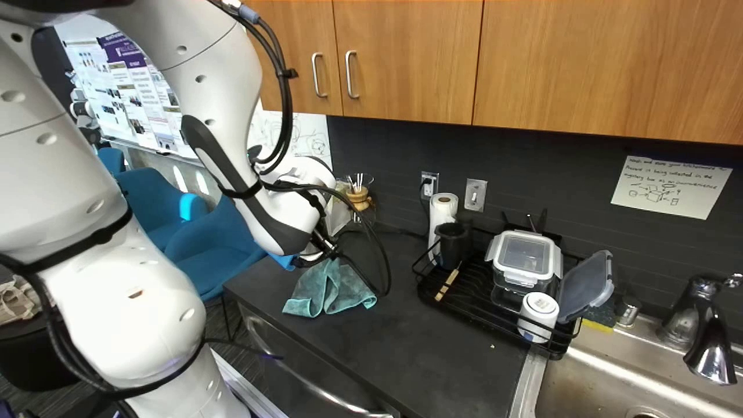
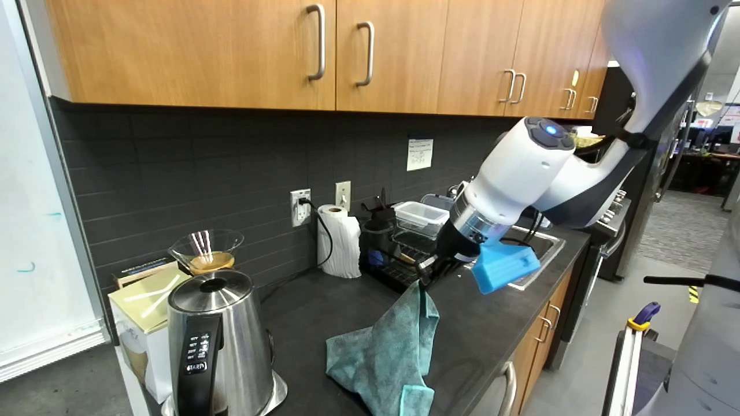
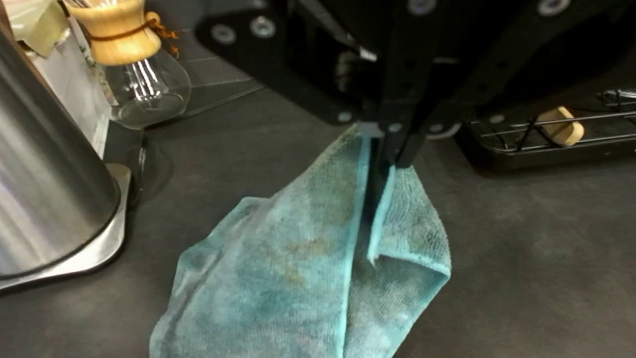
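A teal cloth (image 2: 388, 345) with brighter hemmed edges hangs from my gripper (image 2: 426, 278), which is shut on its upper part. In the wrist view the fingertips (image 3: 406, 151) pinch the cloth (image 3: 293, 268) at its peak, and folds fall away on both sides of a dark gap. Brownish stains mark its face. The lower part of the cloth rests on the dark countertop (image 1: 406, 354). In an exterior view the draped cloth (image 1: 332, 289) shows near the counter's corner, with the fingers mostly hidden behind the arm and cables.
A steel kettle (image 2: 248, 329) stands left of the cloth in the wrist view, with a glass coffee maker (image 3: 149, 94) behind it. A black dish rack (image 1: 470, 313) holds containers beside the sink (image 1: 586, 383). A paper towel roll (image 2: 341, 248) stands by the wall.
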Motion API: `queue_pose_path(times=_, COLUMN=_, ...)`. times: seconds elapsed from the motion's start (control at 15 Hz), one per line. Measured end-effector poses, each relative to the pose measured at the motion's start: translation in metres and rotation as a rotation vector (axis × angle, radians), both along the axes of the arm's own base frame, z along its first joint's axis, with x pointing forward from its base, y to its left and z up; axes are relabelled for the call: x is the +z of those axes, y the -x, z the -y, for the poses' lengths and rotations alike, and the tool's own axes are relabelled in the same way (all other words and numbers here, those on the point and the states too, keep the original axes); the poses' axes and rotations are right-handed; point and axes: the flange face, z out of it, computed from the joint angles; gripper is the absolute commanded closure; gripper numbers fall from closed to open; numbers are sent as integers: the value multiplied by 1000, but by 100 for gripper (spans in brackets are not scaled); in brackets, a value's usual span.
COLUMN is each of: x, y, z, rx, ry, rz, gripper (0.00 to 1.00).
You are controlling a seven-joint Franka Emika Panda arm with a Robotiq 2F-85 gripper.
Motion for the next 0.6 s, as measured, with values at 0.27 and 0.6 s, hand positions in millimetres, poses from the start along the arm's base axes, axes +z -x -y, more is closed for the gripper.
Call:
queue_pose_path(times=0.27, x=-7, y=-6, z=0, rx=-3, ry=18, rz=-29, gripper=100)
queue_pose_path(times=0.6, x=-9, y=-13, z=-4, rx=3, ry=56, rz=-41, gripper=100)
